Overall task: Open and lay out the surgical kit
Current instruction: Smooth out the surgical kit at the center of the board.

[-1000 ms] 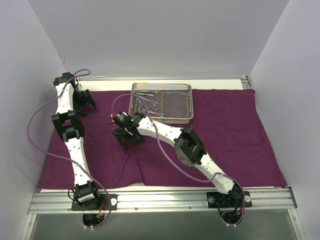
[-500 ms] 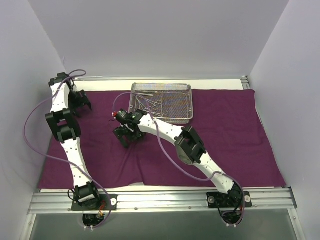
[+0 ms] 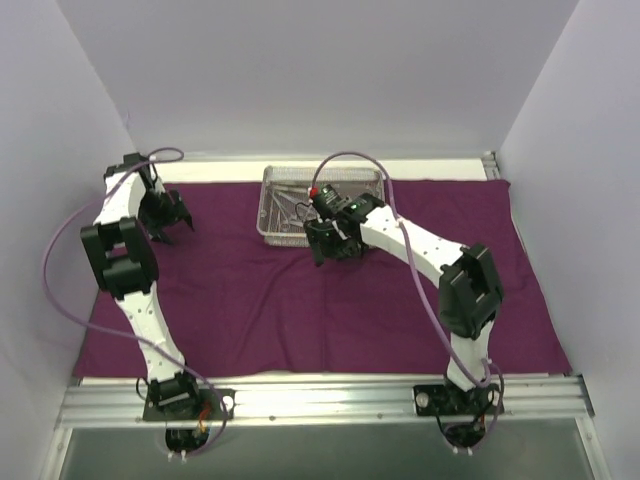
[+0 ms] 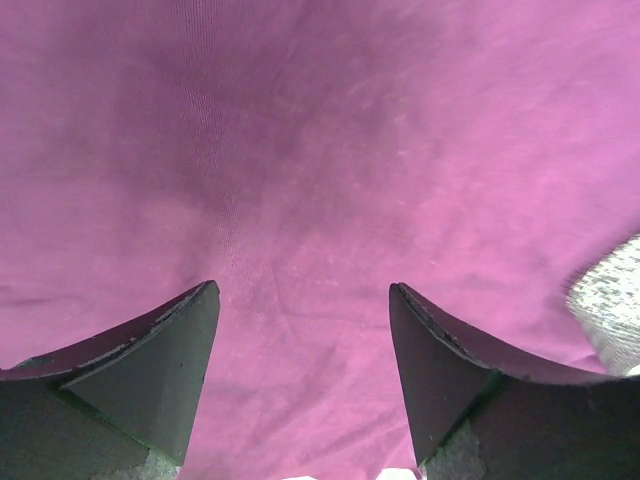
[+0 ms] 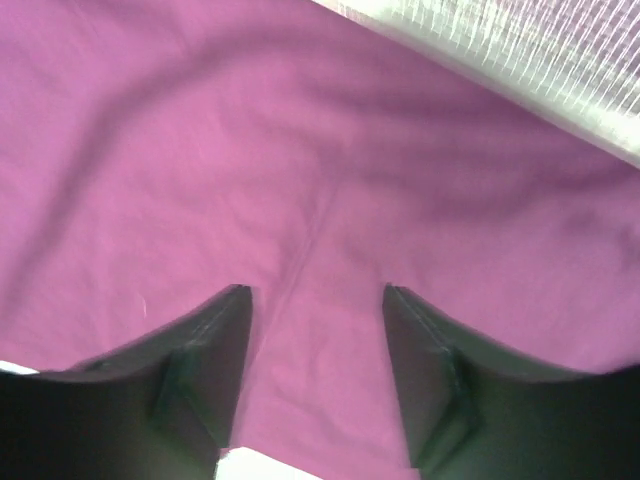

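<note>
The dark purple cloth wrap (image 3: 300, 300) lies spread flat over the table. The silver wire-mesh tray (image 3: 285, 178) stands on it at the back centre, and my right arm covers its right half. Silver clamps (image 3: 288, 211) lie inside the tray. My right gripper (image 3: 335, 248) is open and empty, low over the cloth at the tray's front edge. The tray's edge (image 5: 520, 50) shows at the top right of the right wrist view, beyond the gripper (image 5: 315, 290). My left gripper (image 3: 170, 215) is open and empty over the cloth's back left part. The left wrist view shows the gripper (image 4: 302, 290) above bare cloth.
White walls close in the left, back and right sides. A metal rail (image 3: 320, 400) runs along the near edge, where the arm bases are bolted. A blurred piece of the tray (image 4: 610, 305) shows at the right edge of the left wrist view.
My right arm has swung from the cloth's left centre to the right and back, and its gripper is now at the tray's front edge. My left arm has shifted slightly.
</note>
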